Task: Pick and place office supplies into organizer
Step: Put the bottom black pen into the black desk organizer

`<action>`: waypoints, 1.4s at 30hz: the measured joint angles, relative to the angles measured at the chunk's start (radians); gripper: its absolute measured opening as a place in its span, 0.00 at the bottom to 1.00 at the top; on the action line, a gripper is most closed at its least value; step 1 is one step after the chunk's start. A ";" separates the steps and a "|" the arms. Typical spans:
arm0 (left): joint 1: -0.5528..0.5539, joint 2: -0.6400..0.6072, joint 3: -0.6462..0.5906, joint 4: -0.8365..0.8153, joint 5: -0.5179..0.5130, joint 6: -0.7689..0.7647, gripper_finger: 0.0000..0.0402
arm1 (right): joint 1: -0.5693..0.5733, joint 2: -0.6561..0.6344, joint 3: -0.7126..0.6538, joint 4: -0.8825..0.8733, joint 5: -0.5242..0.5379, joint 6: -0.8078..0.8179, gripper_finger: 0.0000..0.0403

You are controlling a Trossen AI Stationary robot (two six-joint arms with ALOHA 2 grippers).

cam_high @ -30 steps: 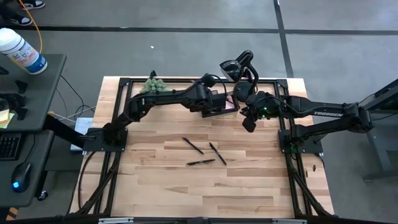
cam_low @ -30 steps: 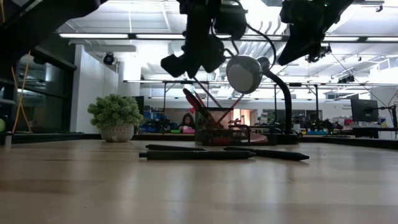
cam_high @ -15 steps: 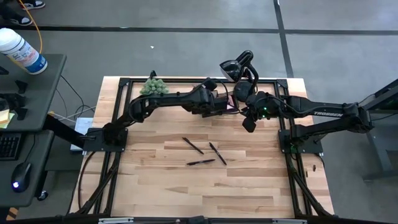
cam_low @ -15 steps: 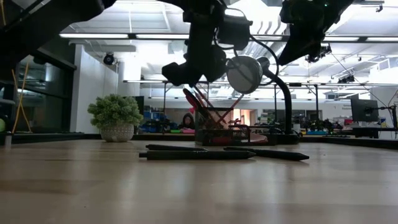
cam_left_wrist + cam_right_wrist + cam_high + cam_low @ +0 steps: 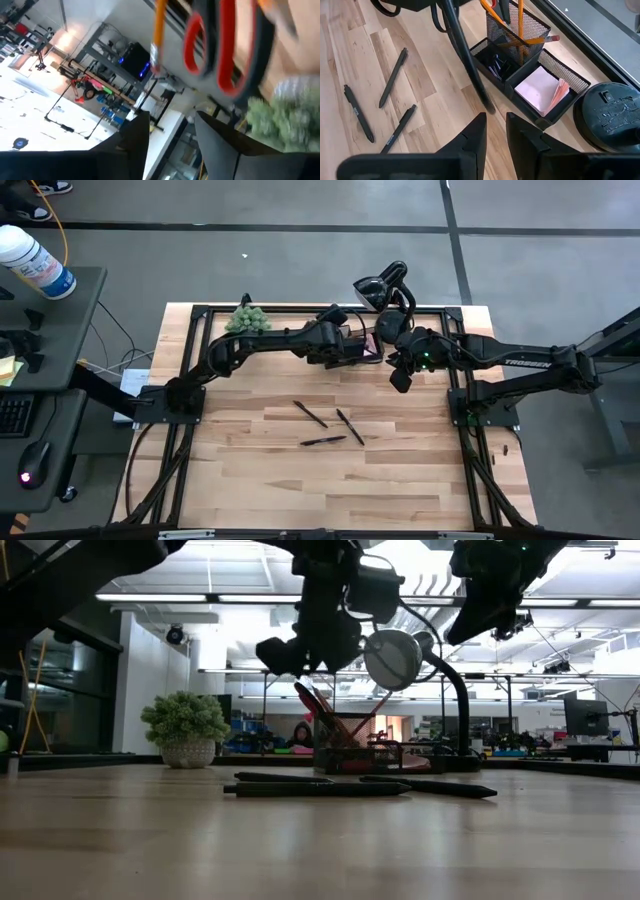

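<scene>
The organizer (image 5: 520,65) stands at the counter's (image 5: 300,480) far edge, with scissors (image 5: 220,45), pencils (image 5: 520,22) and a pink pad (image 5: 540,90) inside. Our left hand (image 5: 352,348) hangs over its tall cup, fingers (image 5: 135,145) parted and empty. We should lift straight up, clear of the handles. Three pens (image 5: 325,427) lie mid-counter, next to fetch. The right hand (image 5: 400,378) waits beside the organizer, narrowly parted and empty.

- A spiky green plant (image 5: 249,317) in a pale pot (image 5: 188,752) stands at the wooden table's (image 5: 300,480) far-left corner;
- a black curved-neck desk lamp (image 5: 383,285) stands at the far edge;
- a white bottle (image 5: 35,263) lies on a side desk (image 5: 70,380), near a keyboard (image 5: 12,415) and mouse (image 5: 33,465)
</scene>
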State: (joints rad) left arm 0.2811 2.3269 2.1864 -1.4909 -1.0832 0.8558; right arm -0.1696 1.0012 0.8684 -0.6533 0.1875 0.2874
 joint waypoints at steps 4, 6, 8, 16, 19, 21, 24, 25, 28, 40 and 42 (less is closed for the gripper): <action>0.000 -0.030 0.001 -0.084 -0.011 -0.099 0.38 | 0.000 0.000 0.000 0.000 0.000 0.000 0.17; -0.004 -0.070 0.001 -0.081 0.046 -0.168 0.37 | 0.000 0.000 0.000 0.000 0.003 0.000 0.17; -0.008 -0.120 0.020 -0.082 0.119 -0.265 0.36 | 0.000 0.000 0.000 0.000 0.005 0.000 0.17; -0.037 -0.290 0.047 -0.080 0.534 -0.704 0.30 | 0.000 0.000 0.000 0.004 -0.006 0.000 0.17; -0.076 -0.317 0.047 -0.080 0.599 -0.751 0.28 | 0.000 0.000 0.000 0.012 -0.039 0.000 0.17; -0.118 -0.321 0.046 -0.080 0.605 -0.760 0.27 | 0.000 0.000 0.000 0.021 -0.071 0.000 0.17; -0.178 -0.324 0.046 -0.080 0.615 -0.759 0.24 | 0.000 0.000 0.000 0.023 -0.114 -0.001 0.17; -0.199 -0.324 0.046 -0.080 0.625 -0.759 0.23 | 0.000 0.000 0.000 0.024 -0.117 0.000 0.17; -0.261 -0.325 0.020 -0.079 0.626 -0.764 0.20 | 0.000 0.000 0.000 0.024 -0.114 0.000 0.17; -0.369 -0.376 -0.412 0.128 0.585 -0.834 0.01 | 0.000 0.001 0.000 0.030 -0.124 0.140 0.17; -0.367 -0.394 -0.488 0.189 0.604 -0.811 0.02 | 0.003 0.006 0.000 0.037 -0.142 0.171 0.17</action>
State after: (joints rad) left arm -0.0854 1.9325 1.6988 -1.3017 -0.4791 0.0445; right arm -0.1664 1.0073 0.8684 -0.6166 0.0458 0.4588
